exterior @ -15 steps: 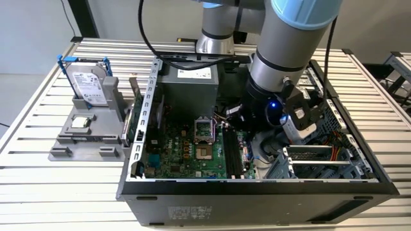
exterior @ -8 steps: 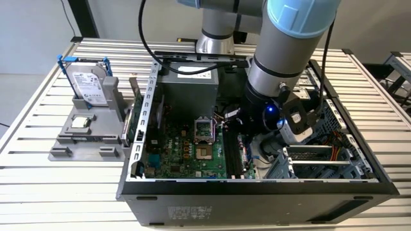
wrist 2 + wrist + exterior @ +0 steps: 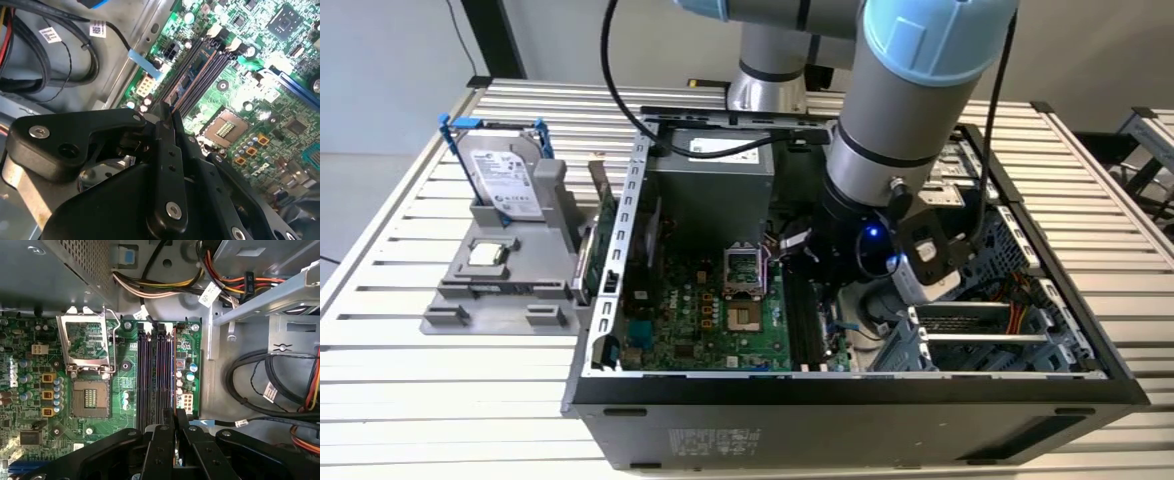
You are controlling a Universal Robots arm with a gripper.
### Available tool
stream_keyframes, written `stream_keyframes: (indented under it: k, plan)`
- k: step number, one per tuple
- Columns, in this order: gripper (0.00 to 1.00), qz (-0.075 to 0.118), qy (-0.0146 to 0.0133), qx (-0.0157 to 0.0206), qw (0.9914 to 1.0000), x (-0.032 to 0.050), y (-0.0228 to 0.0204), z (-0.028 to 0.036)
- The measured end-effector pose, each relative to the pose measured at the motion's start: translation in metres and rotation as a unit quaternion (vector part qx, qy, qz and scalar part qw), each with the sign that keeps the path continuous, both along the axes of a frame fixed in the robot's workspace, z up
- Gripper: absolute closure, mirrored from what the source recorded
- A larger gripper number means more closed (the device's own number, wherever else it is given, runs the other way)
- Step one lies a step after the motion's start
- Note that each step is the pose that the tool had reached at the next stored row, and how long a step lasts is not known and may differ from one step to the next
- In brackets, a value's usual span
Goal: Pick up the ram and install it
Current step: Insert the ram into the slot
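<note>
My gripper (image 3: 825, 265) is down inside the open computer case (image 3: 854, 385), right over the dark memory slots (image 3: 155, 370) of the green motherboard (image 3: 720, 330). In both wrist views its black fingers (image 3: 162, 440) stand almost together. A thin board edge, the ram (image 3: 169, 104), pokes out between the tips and lines up with the outermost slot (image 3: 200, 65) beside the case wall. The gripper (image 3: 175, 412) is shut on it. Whether the ram sits in the slot or hangs just above it is hidden. The empty processor socket (image 3: 90, 400) lies beside the slots.
On the exterior view's left, a grey fixture (image 3: 494, 290) holds a silver hard drive with blue rails (image 3: 500, 175). A green card (image 3: 604, 245) stands against the case side. Black cable bundles (image 3: 260, 385) and a metal drive cage (image 3: 987, 330) crowd the slots' other side.
</note>
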State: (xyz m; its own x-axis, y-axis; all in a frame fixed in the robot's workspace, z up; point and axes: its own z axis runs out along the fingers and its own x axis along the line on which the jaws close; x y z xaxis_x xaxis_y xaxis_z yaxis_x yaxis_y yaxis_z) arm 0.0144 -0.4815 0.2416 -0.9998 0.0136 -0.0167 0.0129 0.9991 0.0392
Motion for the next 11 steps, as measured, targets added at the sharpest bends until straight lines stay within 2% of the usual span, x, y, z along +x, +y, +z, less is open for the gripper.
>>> stream_keyframes:
  k: [5, 9, 11]
  plan:
    - [1.00, -0.017, 0.0000, -0.0001, 0.99985, -0.0002, -0.0006, -0.0085]
    - [1.00, -0.019, -0.0002, 0.0000, 0.99981, -0.0002, -0.0006, -0.0151]
    - [1.00, -0.020, -0.0002, -0.0001, 0.99981, -0.0002, -0.0006, -0.0159]
